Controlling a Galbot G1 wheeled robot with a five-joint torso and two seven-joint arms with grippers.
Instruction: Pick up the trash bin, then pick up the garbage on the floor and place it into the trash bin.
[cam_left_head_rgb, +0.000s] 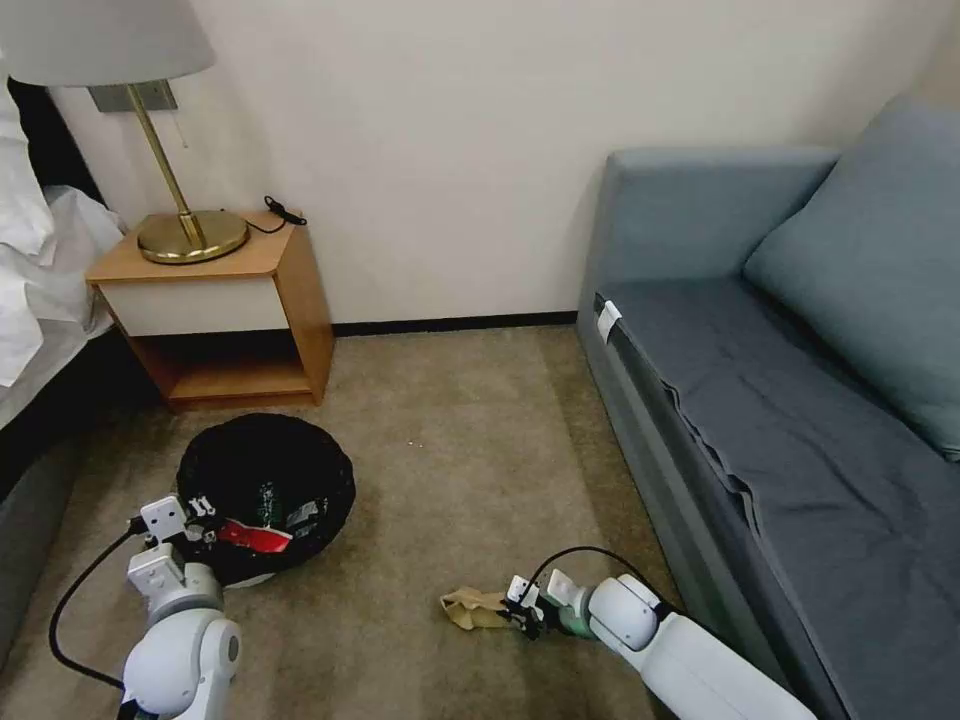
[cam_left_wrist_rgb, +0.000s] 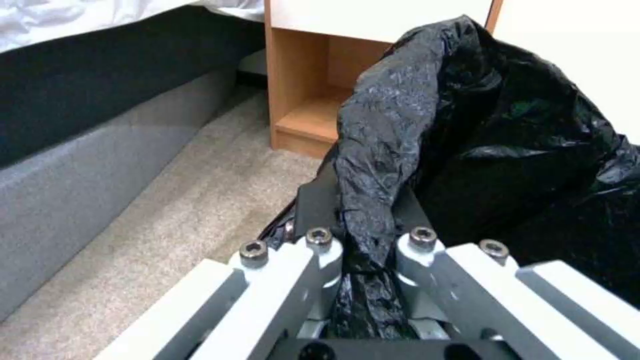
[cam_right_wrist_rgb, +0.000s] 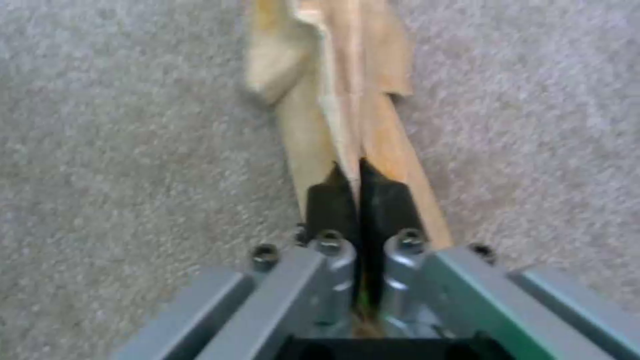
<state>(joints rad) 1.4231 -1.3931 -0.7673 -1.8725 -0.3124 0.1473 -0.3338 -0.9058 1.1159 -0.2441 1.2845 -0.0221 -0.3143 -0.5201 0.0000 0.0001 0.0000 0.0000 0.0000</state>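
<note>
Right claw (cam_left_head_rgb: 524, 606) low over carpet, clenched on crumpled brown paper (cam_left_head_rgb: 473, 608); paper's long axis runs straight out ahead of fingertips. Left claw (cam_left_head_rgb: 205, 520) clamped on near rim of trash bin (cam_left_head_rgb: 265, 478), pinching black bag (cam_left_wrist_rgb: 380, 165). Bin well apart, to robot's left of paper, mouth up. Red-and-white wrapper (cam_left_head_rgb: 255, 535) and bottle (cam_left_head_rgb: 267, 500) already inside. Judgement: paper must travel leftward to bin.
</note>
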